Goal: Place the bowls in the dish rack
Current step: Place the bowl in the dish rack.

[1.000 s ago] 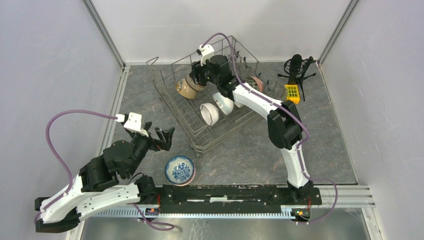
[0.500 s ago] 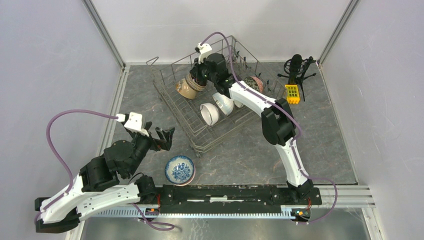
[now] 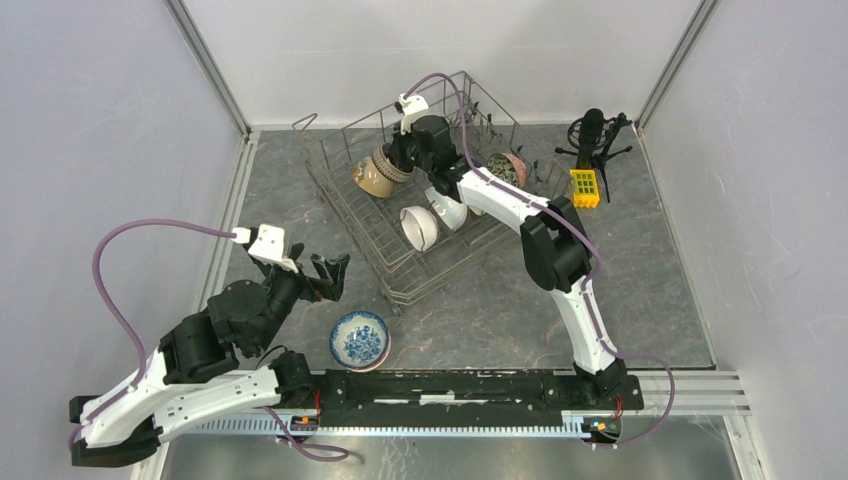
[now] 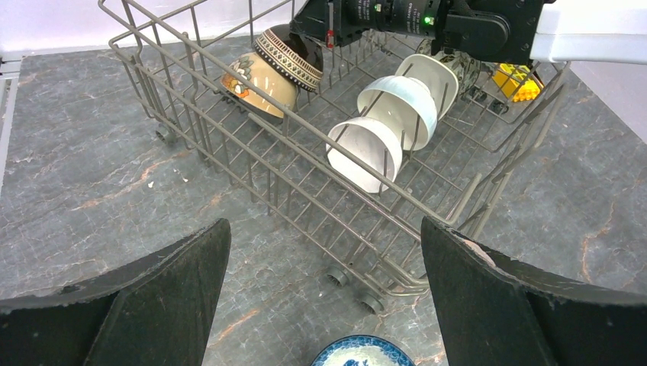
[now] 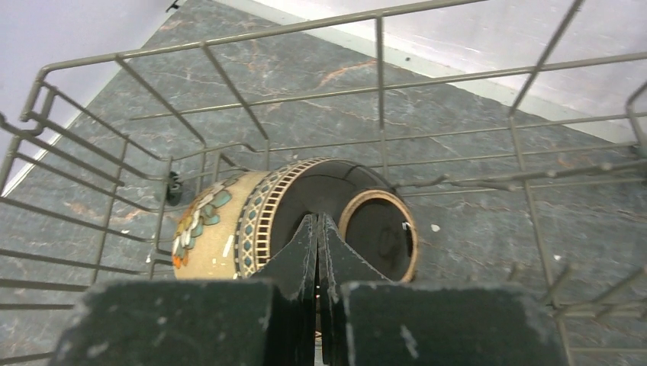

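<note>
The grey wire dish rack [image 3: 343,222] stands at the back middle of the table. In it a tan flowered bowl [image 3: 370,181] and a dark patterned bowl [image 3: 391,166] lie on their sides, nested. Three pale bowls [image 3: 420,228] stand among the tines, and a speckled bowl [image 3: 505,167] sits at the rack's right end. My right gripper [image 5: 317,219] hovers just above the dark bowl [image 5: 378,229] and tan bowl [image 5: 210,229], jaws shut together on nothing. A blue-and-white bowl [image 3: 360,340] rests on the table. My left gripper [image 4: 324,229] hangs open above that bowl [image 4: 362,354], holding nothing.
A black microphone stand [image 3: 592,135] and a yellow block [image 3: 584,187] are to the right of the rack. Metal frame posts and grey walls close in the table on three sides. The rack's near corner, with small wheels [image 4: 336,276], points toward the left gripper.
The right gripper's jaws have closed on nothing and the arm has drawn slightly back from the nested bowls. The left arm and the bowls have not moved.
</note>
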